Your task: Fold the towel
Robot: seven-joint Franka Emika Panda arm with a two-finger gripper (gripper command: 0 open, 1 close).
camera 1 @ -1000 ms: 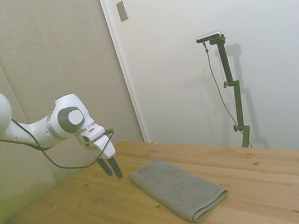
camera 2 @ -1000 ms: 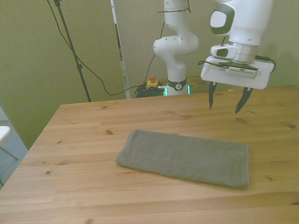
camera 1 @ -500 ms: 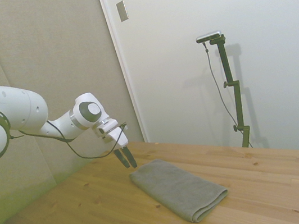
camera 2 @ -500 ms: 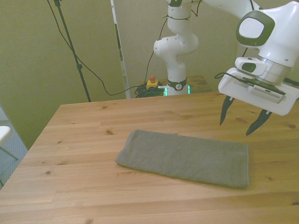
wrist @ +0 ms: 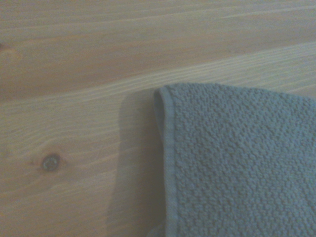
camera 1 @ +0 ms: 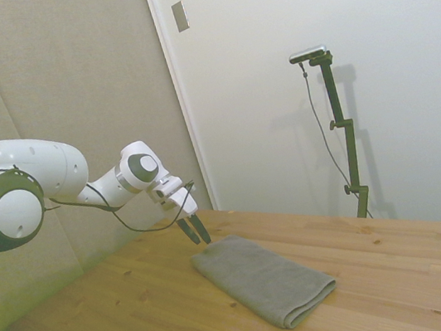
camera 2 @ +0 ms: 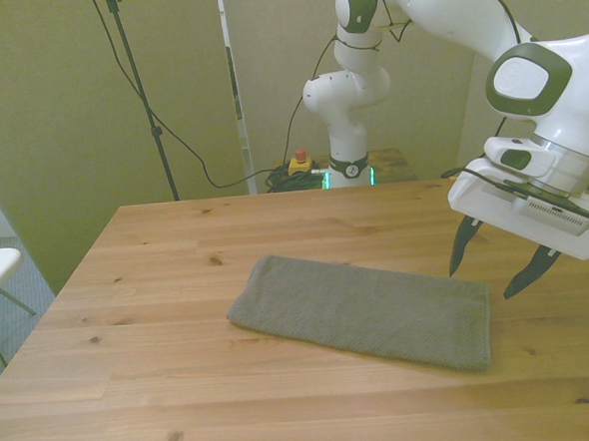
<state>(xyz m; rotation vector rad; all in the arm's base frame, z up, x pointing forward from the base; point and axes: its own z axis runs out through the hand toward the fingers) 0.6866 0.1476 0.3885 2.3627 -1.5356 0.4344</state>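
Grey-olive towel [camera 2: 365, 311] lies flat mid-table [camera 2: 157, 259], folded oblong, layered edge visible in side view [camera 1: 264, 280]. Wrist view alone shows nubby weave and hemmed corner [wrist: 237, 168] against wood grain. Front view shows gripper [camera 2: 498, 270] with fingers spread apart, empty, hovering above towel end at front view's right.

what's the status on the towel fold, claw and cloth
Claw open, empty, hanging over the towel's corner at the front view's right. Towel flat on table, already doubled into an oblong. Nothing in the way.
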